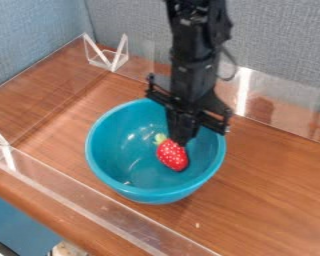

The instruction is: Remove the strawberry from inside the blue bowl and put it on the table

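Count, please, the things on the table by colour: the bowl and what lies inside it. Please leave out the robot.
Blue: 1, the bowl
Red: 1, the strawberry, inside the bowl
Total: 2

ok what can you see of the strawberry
The strawberry is small and bright red, dotted with pale specks, with a light greenish tip at its upper end, and it looks like a toy. It lies tilted inside the blue bowl, in the part under the gripper, narrowing toward the lower right. It appears whole. The dark fingers come down right by its top, and whether they touch or grip it can't be told from this view.
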Controlling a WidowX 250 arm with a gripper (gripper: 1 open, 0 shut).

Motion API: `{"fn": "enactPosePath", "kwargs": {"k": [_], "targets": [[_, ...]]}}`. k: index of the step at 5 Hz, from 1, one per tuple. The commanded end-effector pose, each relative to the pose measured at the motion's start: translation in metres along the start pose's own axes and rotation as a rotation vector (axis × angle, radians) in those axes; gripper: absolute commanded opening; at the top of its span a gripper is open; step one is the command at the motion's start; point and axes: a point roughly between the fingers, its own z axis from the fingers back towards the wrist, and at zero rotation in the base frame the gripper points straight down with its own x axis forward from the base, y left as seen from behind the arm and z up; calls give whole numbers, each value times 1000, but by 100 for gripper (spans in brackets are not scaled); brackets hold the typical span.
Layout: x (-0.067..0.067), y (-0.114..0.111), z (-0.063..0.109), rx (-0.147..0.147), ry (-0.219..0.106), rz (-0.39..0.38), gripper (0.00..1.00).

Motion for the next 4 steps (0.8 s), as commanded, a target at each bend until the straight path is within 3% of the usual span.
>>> {"fn": "enactPosePath", "kwargs": {"k": [1,3,4], "targets": [[6,-20,21,-15,-84,-50,0],[7,-52,-6,-50,-73,-121,0],[7,-60,-31,-68,-58,-150,0]]}}
